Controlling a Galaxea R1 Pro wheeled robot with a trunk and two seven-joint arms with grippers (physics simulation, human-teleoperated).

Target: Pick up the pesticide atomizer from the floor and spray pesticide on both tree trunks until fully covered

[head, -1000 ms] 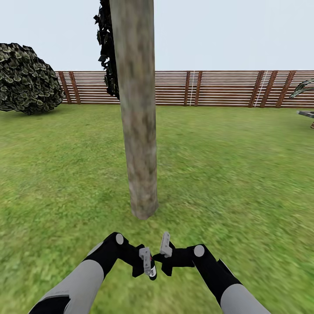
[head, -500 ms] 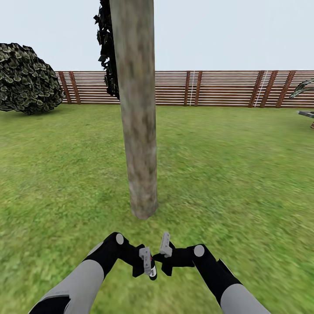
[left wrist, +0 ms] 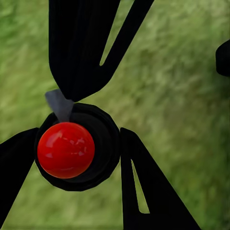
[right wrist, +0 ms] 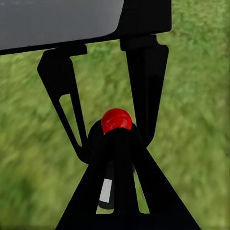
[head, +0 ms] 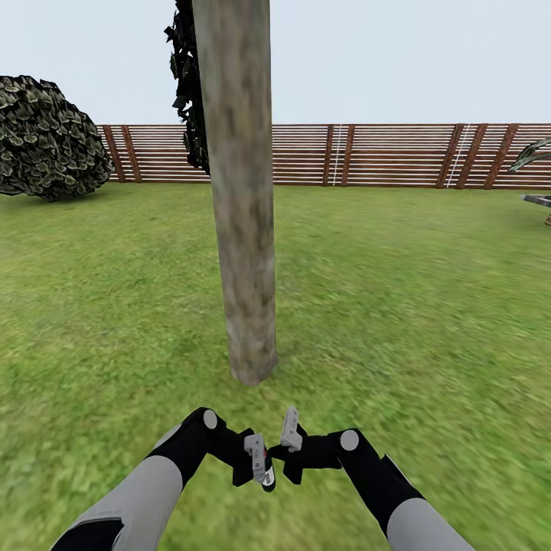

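Your left gripper [head: 258, 457] is clenched on the atomizer [head: 267, 471], held low over the grass [head: 398, 306] just in front of the trunk [head: 243, 229]. Your right gripper [head: 291, 448] sits beside it; can't tell its state.

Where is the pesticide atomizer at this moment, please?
In the head view, the pesticide atomizer is low at centre, held in the left pincer above the grass, just short of the tree trunk.

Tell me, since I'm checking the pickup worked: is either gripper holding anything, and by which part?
The left gripper holds the pesticide atomizer, its fingers pressed on the dark body below the red top. Whether the right gripper grips anything cannot be told.
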